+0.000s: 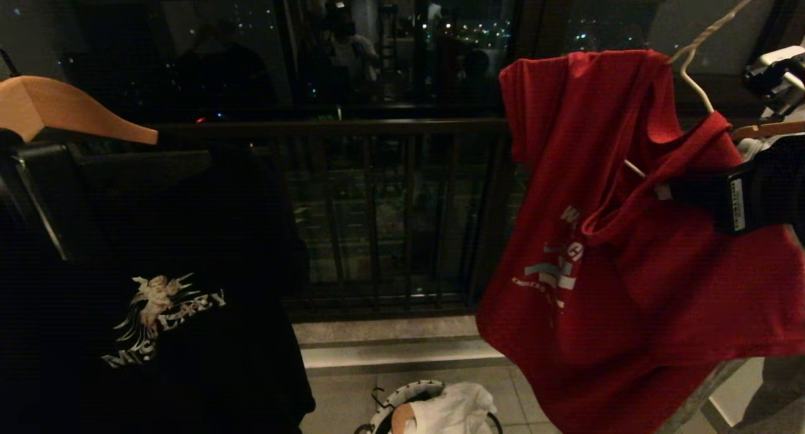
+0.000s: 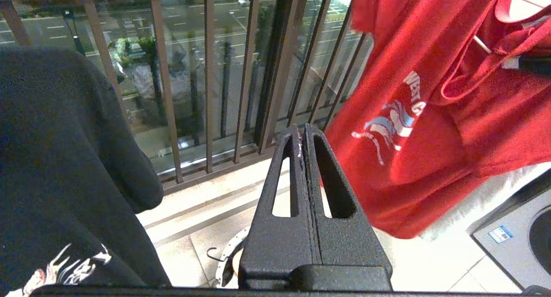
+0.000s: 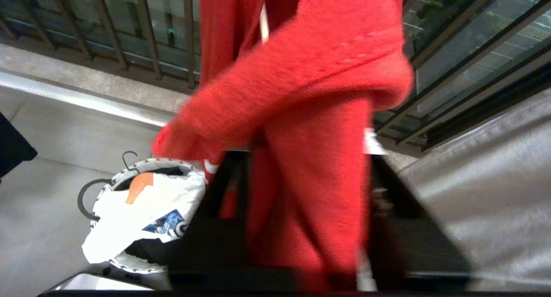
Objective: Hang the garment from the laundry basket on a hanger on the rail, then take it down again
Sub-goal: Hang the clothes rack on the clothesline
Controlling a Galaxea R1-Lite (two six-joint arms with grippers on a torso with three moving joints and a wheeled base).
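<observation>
Hanging on the right of the scene is one red T-shirt [image 1: 635,283], draped crookedly over a single thin white wire hanger [image 1: 695,75] whose neck rises toward the upper right; the shirt's white chest lettering faces left and its neckline sags low. One right gripper [image 1: 676,192] reaches in from the right edge at the collar, and in the right wrist view its two dark fingers [image 3: 387,202] stand apart with a fold of red cloth lying between them, so the jaws look parted around the fabric rather than pinched on it. One left gripper [image 2: 303,135] hovers apart from the shirt, to its left and nearer, its two fingers pressed flat together and holding nothing. Three other hangers show, all light-brown wood: one on the far left [image 1: 63,110] carrying one black T-shirt [image 1: 157,314] with an angel print, the tip of another at the right edge [image 1: 770,129], and a third in the laundry basket. Down on the tiled floor, between the two shirts, sits one round laundry basket [image 1: 393,404] with a black-and-white rim, holding one white cloth [image 1: 456,412]. Beyond everything runs one dark balcony railing [image 1: 377,220] of upright bars, with a glass pane above it reflecting a person.
</observation>
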